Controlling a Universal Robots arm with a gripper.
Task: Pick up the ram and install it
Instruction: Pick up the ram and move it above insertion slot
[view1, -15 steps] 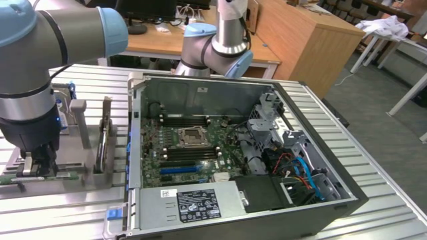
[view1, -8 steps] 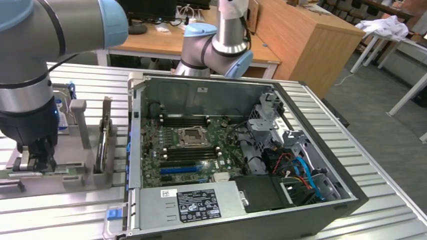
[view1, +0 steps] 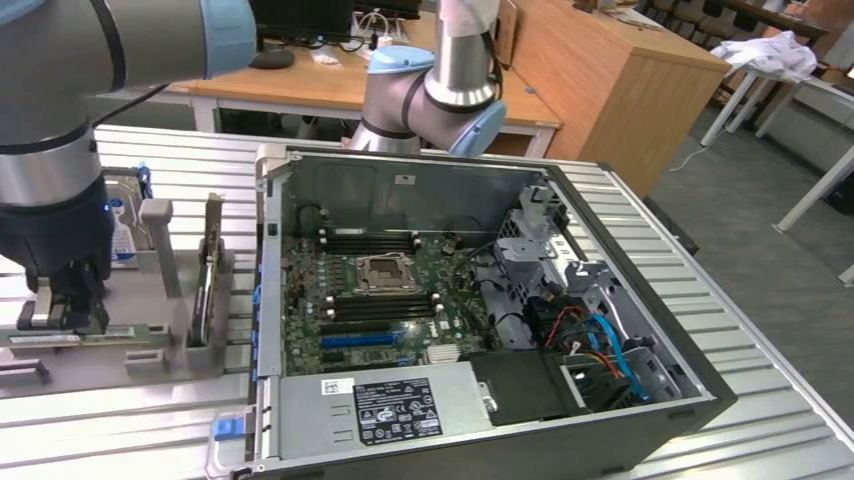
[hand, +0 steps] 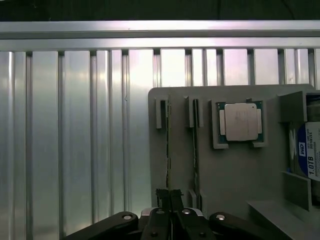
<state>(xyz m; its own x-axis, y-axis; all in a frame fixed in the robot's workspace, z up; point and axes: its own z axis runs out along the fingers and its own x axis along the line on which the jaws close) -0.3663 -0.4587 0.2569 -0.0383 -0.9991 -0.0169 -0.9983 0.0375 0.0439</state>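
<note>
The ram (hand: 167, 145) is a thin green stick held on edge just above its slot in the grey fixture (hand: 235, 175). My gripper (hand: 169, 197) holds it near the middle of its length, fingers pressed together on the stick's edge. In the exterior view the gripper (view1: 67, 312) is low over the fixture at the left, right on the green ram (view1: 80, 337). The open computer case (view1: 467, 300) lies to the exterior view's right, with the motherboard's black memory slots (view1: 380, 305) beside the processor socket (view1: 387, 272).
A second stick (hand: 196, 150) stands in the neighbouring slot. A square silver processor chip (hand: 241, 121) and a hard drive with a blue-white label (hand: 310, 155) rest on the same fixture. Ribbed metal table (hand: 75, 140) surrounds it. A second robot arm (view1: 434, 90) stands behind the case.
</note>
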